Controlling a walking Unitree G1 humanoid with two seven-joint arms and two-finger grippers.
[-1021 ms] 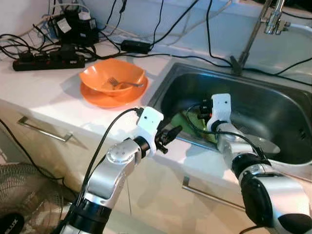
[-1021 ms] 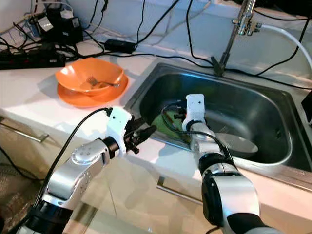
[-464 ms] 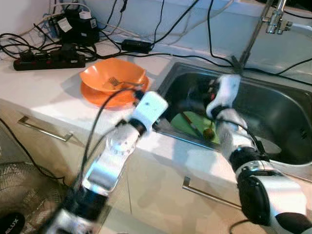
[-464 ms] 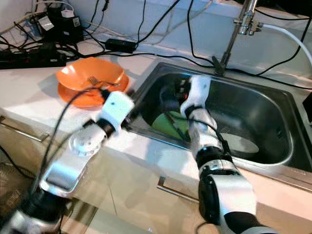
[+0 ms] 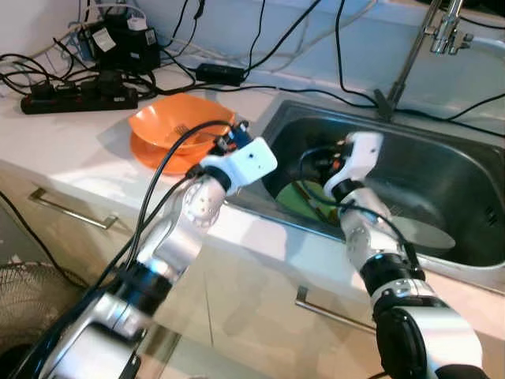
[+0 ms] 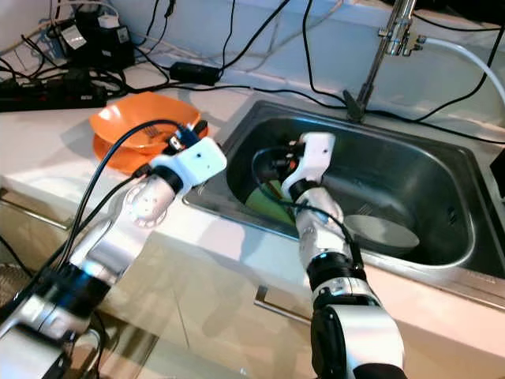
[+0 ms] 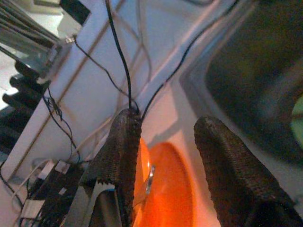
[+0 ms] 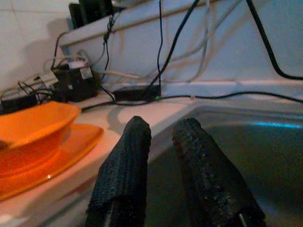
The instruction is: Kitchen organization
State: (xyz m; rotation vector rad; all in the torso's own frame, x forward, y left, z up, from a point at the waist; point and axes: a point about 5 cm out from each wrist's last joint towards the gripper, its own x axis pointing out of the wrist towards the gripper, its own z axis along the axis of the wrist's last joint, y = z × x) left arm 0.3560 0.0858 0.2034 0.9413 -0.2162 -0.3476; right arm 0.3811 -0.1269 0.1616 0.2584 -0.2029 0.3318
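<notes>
The left gripper [image 7: 165, 156] has its fingers wide apart and empty, pointing at the orange bowl [image 5: 180, 125], which stands on an orange plate [image 5: 158, 158] on the desk [image 5: 71, 150] beside the sink [image 5: 442, 181]. A fork [image 5: 193, 136] lies in the bowl. The right gripper [image 8: 163, 156] is held over the sink above a green plate [image 5: 304, 197], with a narrow gap and empty. To take the bowl well, I think one finger must go over the rim, clear of the fork.

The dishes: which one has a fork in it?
The orange bowl, stacked on the orange plate on the counter. The green plate and grey plate lie in the sink, with another fork by the grey one.
</notes>
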